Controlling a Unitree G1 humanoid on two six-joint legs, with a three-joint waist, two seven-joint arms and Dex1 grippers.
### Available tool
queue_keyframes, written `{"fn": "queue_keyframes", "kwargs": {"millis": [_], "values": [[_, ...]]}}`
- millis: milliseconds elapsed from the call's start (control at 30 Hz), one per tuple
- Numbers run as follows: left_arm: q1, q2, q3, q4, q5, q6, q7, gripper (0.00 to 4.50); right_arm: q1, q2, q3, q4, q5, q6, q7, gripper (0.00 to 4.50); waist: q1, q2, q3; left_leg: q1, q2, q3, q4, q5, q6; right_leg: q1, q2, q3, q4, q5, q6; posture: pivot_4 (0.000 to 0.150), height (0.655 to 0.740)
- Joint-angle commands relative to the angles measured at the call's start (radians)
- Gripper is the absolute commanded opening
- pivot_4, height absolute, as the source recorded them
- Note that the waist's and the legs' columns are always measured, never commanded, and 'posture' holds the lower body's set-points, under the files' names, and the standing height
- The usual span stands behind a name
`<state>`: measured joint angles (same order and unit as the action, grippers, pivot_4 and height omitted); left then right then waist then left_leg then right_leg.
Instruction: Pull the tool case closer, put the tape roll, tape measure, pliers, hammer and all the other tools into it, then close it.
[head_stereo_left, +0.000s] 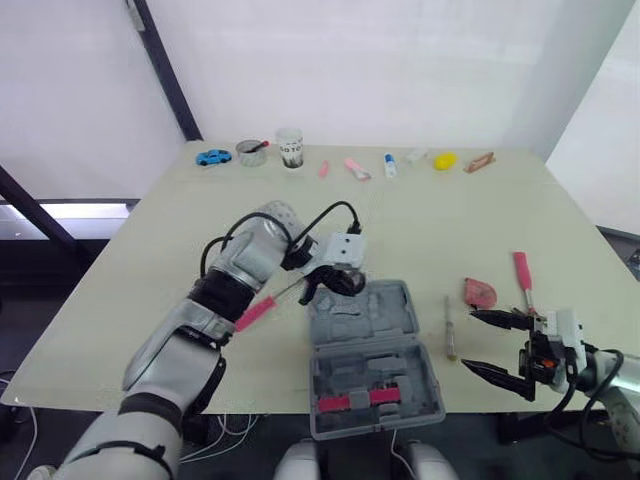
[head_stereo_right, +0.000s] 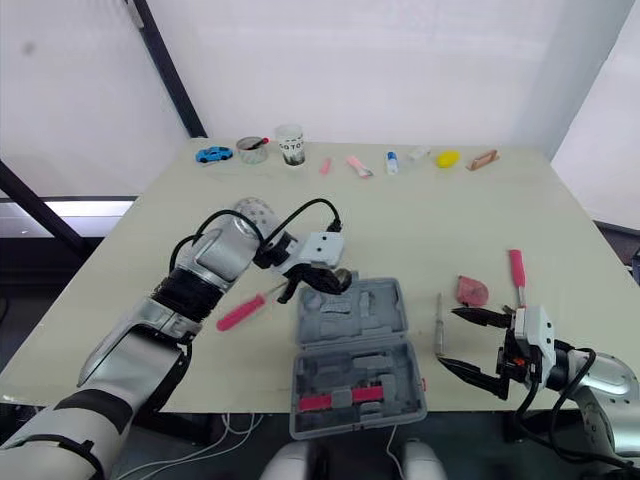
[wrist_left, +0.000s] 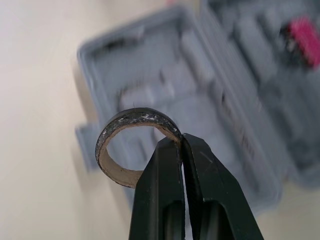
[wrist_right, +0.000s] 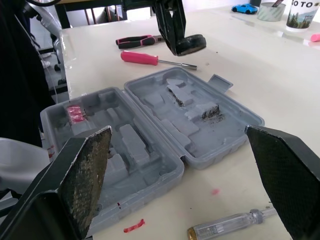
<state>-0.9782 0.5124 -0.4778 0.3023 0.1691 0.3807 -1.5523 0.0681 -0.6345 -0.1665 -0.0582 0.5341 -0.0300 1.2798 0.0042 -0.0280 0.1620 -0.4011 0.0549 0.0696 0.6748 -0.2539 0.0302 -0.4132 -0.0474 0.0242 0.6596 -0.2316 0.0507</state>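
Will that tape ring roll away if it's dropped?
Maybe. The tape roll is a thin round ring, so on edge it could roll. It looks nearly used up, probably light. The bumpy case would likely stop it.

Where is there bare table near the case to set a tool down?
Free: the wide middle of the beige table, between the open grey plastic tool case and the far row with the blue toy car. Crowded: right of the case, with the clear-handled screwdriver, red-handled tool and open right gripper.
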Motion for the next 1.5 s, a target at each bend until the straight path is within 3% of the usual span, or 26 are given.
{"fn": "queue_keyframes", "kwargs": {"millis": [33, 333, 600, 833, 1133, 1500], "values": [[-0.035, 0.026, 0.016, -0.025, -0.042, 0.103, -0.048, 0.1, -0.006, -0.007, -0.013, -0.004, 0.009, -0.017, 0.011, 4.5, -0.006, 0.0, 0.0, 0.0, 0.0, 0.0, 0.0, 0.0, 0.0, 0.0, 0.0, 0.0, 0.001, 0.0, 0.0, 0.15, 0.74], [-0.037, 0.066, 0.058, 0.158, -0.105, 0.04, -0.011, 0.1, -0.009, -0.027, -0.033, -0.006, 0.028, 0.002, 0.017, 4.5, -0.016, 0.0, 0.0, 0.0, 0.0, -0.001, 0.0, 0.0, 0.0, 0.0, 0.0, 0.0, 0.001, 0.0, 0.0, 0.15, 0.74], [0.022, 0.112, 0.091, 0.157, -0.152, 0.074, -0.013, 0.1, -0.008, -0.026, -0.027, -0.009, 0.033, 0.011, 0.019, 4.5, -0.014, 0.0, 0.0, 0.0, 0.0, -0.001, 0.0, 0.0, 0.0, 0.0, 0.0, 0.0, 0.001, 0.0, 0.0, 0.15, 0.74], [0.067, 0.09, 0.136, 0.215, -0.213, 0.03, -0.003, 0.1, -0.031, -0.032, -0.027, 0.003, 0.029, 0.019, 0.031, 4.5, -0.014, 0.0, 0.0, 0.0, 0.0, 0.0, 0.0, 0.0, 0.0, 0.0, 0.0, 0.0, 0.001, 0.0, 0.0, 0.15, 0.74], [0.065, 0.062, 0.189, 0.472, -0.279, -0.19, -0.061, 0.1, -0.067, -0.014, -0.023, 0.021, 0.019, 0.002, 0.015, 4.5, -0.015, 0.0, 0.0, 0.0, 0.0, 0.0, 0.0, 0.0, 0.0, 0.0, 0.0, 0.0, 0.001, 0.0, 0.0, 0.15, 0.74], [0.015, 0.091, 0.103, 0.715, -0.431, -0.399, -0.062, 0.1, -0.098, 0.078, 0.021, 0.011, -0.024, -0.052, -0.052, 4.5, -0.015, -0.001, 0.0, 0.0, 0.0, -0.001, 0.0, 0.0, 0.0, 0.0, 0.0, 0.0, 0.001, 0.0, 0.0, 0.15, 0.74]]}}
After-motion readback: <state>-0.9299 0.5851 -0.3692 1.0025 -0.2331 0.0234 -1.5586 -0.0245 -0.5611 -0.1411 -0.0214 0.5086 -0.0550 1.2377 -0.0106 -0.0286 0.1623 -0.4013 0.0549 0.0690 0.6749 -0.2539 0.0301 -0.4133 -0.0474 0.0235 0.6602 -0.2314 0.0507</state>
